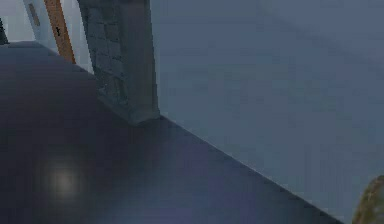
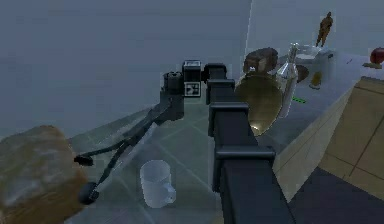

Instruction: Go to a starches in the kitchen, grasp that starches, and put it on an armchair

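Observation:
A brown, rough, loaf-like lump point(image 2: 38, 175) is at the arm side view's lower left. My gripper point(image 2: 85, 175) reaches down-left from the dark arm point(image 2: 235, 150), and its thin fingers point(image 2: 120, 150) end right at the lump's edge. The gripper holds the lump up off the grey surface below. A smaller brown rounded loaf point(image 2: 260, 60) sits on the counter point(image 2: 335, 100) at the upper right.
A clear mug point(image 2: 157, 185) stands just right of the fingers. The counter also carries a big round bowl point(image 2: 258, 105), a glass bottle point(image 2: 289, 68), a small statue point(image 2: 325, 28) and a red thing point(image 2: 377, 56). Ahead are dark floor point(image 1: 90, 160), a grey wall point(image 1: 270, 80) and a stone pillar point(image 1: 120, 55).

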Robot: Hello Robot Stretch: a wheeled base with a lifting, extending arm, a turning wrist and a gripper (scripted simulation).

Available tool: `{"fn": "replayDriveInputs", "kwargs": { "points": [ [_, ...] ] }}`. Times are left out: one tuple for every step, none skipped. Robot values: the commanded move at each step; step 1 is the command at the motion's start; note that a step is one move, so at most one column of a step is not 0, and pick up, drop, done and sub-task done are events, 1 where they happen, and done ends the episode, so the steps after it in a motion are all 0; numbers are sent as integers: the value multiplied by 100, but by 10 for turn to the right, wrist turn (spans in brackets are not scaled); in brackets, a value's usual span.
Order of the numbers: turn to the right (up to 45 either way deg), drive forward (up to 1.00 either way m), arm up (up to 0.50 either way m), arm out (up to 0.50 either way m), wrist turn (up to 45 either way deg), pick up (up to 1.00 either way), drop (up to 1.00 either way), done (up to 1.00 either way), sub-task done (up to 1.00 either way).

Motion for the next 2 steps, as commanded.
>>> {"fn": "replayDriveInputs", "kwargs": {
  "points": [
    [0,0,0,0,-90,0,0,0,0],
    [0,0,0,-28,0,0,0,0,0]
  ]
}}
